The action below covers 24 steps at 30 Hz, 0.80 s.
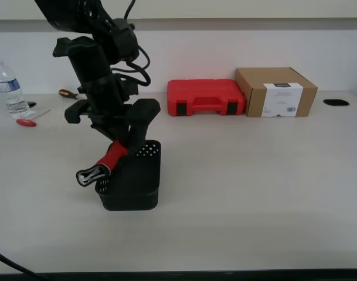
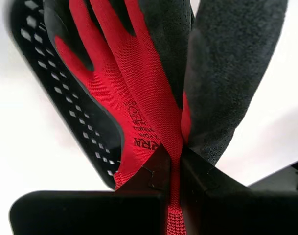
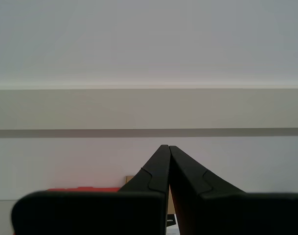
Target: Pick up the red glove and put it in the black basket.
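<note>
My first gripper [image 1: 122, 144] [image 2: 174, 155] is shut on the red glove [image 1: 111, 156] [image 2: 134, 93] and holds it over the black basket [image 1: 133, 178] [image 2: 65, 98]. The glove hangs tilted, its grey-white edged cuff [image 1: 89, 175] sticking out past the basket's side toward the exterior view's left. In the first wrist view the glove's dark fingers [image 2: 232, 73] hang down toward the basket's perforated wall. My second gripper [image 3: 169, 148] is shut and empty, raised and facing the wall; it does not show in the exterior view.
A red plastic tool case [image 1: 206, 97] [image 3: 75, 189] and a cardboard box [image 1: 276, 91] stand at the back of the table. A water bottle [image 1: 8, 89], a red-handled screwdriver [image 1: 27, 122] and another tool [image 1: 68, 93] lie at the back left.
</note>
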{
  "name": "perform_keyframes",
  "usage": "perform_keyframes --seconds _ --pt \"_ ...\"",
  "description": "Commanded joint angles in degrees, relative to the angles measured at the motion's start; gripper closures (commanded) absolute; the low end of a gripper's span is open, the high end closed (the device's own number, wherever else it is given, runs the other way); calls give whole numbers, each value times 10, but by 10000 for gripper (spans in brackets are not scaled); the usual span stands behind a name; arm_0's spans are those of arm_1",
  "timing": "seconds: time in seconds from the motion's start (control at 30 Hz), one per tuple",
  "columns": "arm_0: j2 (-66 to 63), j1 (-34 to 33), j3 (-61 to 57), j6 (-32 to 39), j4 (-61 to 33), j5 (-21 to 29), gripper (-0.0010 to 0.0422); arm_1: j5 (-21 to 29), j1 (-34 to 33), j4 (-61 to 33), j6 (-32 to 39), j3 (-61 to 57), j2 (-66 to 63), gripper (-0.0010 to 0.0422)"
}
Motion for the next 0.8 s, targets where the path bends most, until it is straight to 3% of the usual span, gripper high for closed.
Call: perform_keyframes --seconds 0.03,0.27,0.8 --pt "0 0 1 2 1 0 412 -7 -1 16 -3 0 29 414" --pt "0 1 1 2 2 0 412 -2 -1 28 -6 3 104 413" --pt "0 0 1 2 1 0 412 -3 0 40 1 4 108 412"
